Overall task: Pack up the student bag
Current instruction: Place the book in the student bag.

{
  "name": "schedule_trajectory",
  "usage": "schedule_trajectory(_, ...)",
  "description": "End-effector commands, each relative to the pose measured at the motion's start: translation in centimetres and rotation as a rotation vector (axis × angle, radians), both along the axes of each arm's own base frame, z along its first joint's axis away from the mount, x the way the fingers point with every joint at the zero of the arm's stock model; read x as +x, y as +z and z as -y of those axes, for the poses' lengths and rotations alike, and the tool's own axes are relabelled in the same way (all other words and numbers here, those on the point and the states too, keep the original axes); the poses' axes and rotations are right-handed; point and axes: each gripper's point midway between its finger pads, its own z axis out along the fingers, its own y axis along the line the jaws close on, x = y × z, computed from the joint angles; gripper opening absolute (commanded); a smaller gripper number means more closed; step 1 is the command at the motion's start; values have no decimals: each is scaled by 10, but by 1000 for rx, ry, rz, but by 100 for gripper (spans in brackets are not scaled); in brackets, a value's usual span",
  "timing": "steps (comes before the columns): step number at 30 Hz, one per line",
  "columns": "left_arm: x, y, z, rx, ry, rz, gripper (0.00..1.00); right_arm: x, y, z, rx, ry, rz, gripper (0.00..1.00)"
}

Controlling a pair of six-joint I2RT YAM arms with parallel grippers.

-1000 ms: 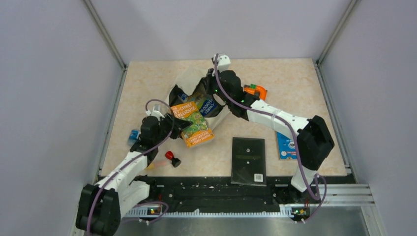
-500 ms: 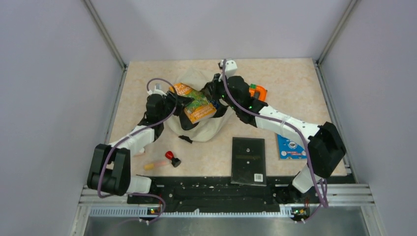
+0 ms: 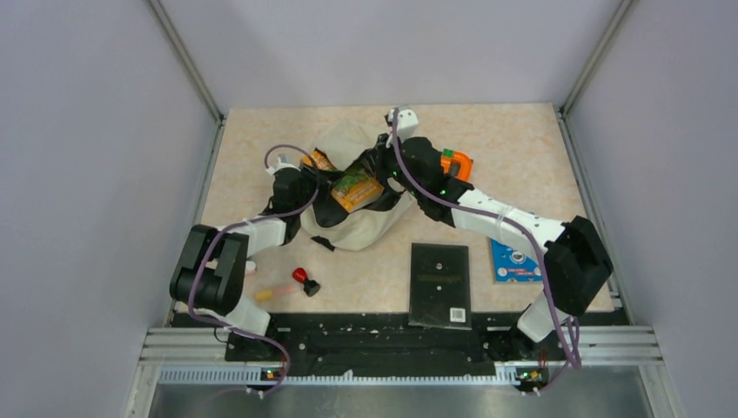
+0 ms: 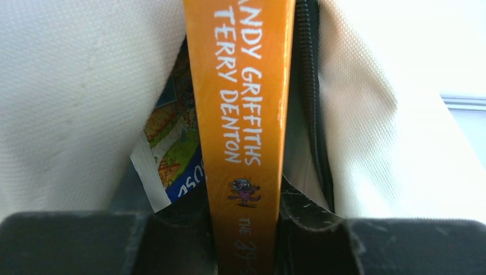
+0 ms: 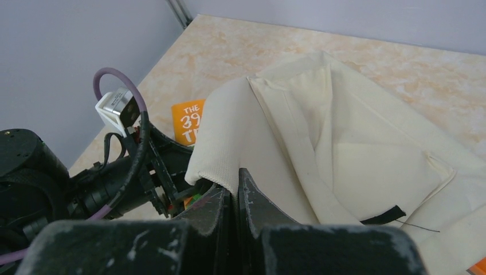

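The cream student bag [image 3: 365, 228] lies mid-table with its mouth facing left. My left gripper [image 3: 320, 188] is shut on an orange book [image 3: 355, 186] that sits partly inside that mouth. In the left wrist view the book's orange spine [image 4: 243, 114] stands clamped in the left gripper [image 4: 246, 229], with bag fabric [image 4: 74, 103] on both sides. A second colourful book [image 4: 172, 154] lies deeper inside. My right gripper [image 5: 236, 192] is shut on the bag's upper rim [image 5: 223, 154] and holds it lifted. The orange book's corner [image 5: 186, 120] shows beyond the rim.
A black flat case [image 3: 439, 283] lies near the front edge, with a blue card [image 3: 506, 259] to its right. An orange object [image 3: 454, 162] sits behind the right arm. A red-capped stamp [image 3: 304, 279] and a pale stick [image 3: 271, 290] lie front left.
The left arm carried the orange book from in front of the bag back into its mouth. The right gripper kept its hold on the rim and shifted slightly right.
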Motion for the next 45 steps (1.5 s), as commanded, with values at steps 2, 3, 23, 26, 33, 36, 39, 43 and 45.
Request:
schedule_trajectory(2, 28, 46, 3, -15, 28, 148, 39, -1, 57, 1, 96, 10, 120, 0)
schedule_trajectory(3, 27, 43, 5, -6, 15, 136, 47, -1, 57, 0, 94, 11, 121, 0)
schedule_trajectory(23, -6, 3, 3, 236, -67, 26, 68, 3, 51, 3, 72, -8, 129, 0)
schedule_trajectory(26, 4, 13, 18, 245, -105, 49, 52, 5, 46, 1, 62, -8, 125, 0)
schedule_trajectory(33, 22, 25, 42, 259, -121, 80, 48, 13, 28, -1, -16, -18, 103, 0)
schedule_trajectory(36, 26, 17, 45, 274, -131, 59, 55, 14, 22, -2, -26, -15, 95, 0)
schedule_trajectory(39, 23, 11, 41, 313, -134, 41, 69, 13, 20, -3, -35, -12, 90, 0)
schedule_trajectory(43, 11, 12, 30, 396, -144, 38, 85, 13, 20, 0, -49, -18, 94, 0)
schedule_trajectory(45, 3, 14, 24, 441, -149, 32, 90, 13, 21, 1, -51, -20, 95, 0)
